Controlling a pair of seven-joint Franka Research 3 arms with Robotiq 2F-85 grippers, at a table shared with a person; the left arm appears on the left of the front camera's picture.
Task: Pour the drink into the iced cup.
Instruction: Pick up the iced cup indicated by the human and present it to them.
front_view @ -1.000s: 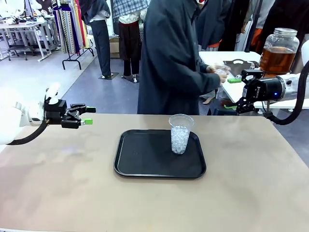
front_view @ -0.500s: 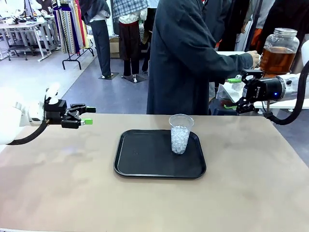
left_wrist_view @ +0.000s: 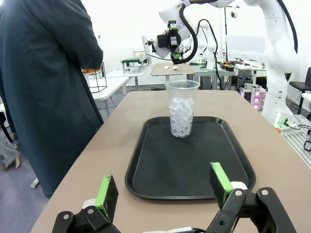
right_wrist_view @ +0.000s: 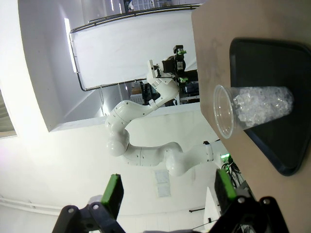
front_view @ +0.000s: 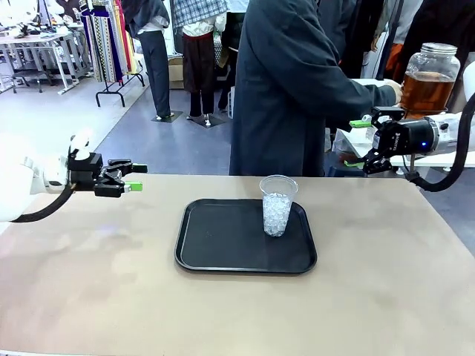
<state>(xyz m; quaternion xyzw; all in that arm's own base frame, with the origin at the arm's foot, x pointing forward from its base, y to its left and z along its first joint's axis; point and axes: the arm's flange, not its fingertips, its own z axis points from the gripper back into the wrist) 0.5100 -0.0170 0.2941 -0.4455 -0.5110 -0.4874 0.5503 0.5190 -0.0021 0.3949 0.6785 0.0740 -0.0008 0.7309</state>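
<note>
The iced cup, clear plastic and about half full of ice, stands upright on the far right part of a black tray in the middle of the table. The drink, amber liquid in a big glass jar with a metal lid, sits on a table behind the far right, and a person's hand is on the jar. My left gripper hovers open over the table's left side and faces the cup. Near the far right edge my right gripper hangs open with nothing in it, the cup ahead of it.
A person in a dark coat stands at the far side just behind the tray, one arm stretched towards the jar. In the left wrist view the tray lies straight ahead, with bare tabletop around it.
The person has turned and stretched an arm right until the hand reached the jar. Both grippers and the cup have stayed where they were.
</note>
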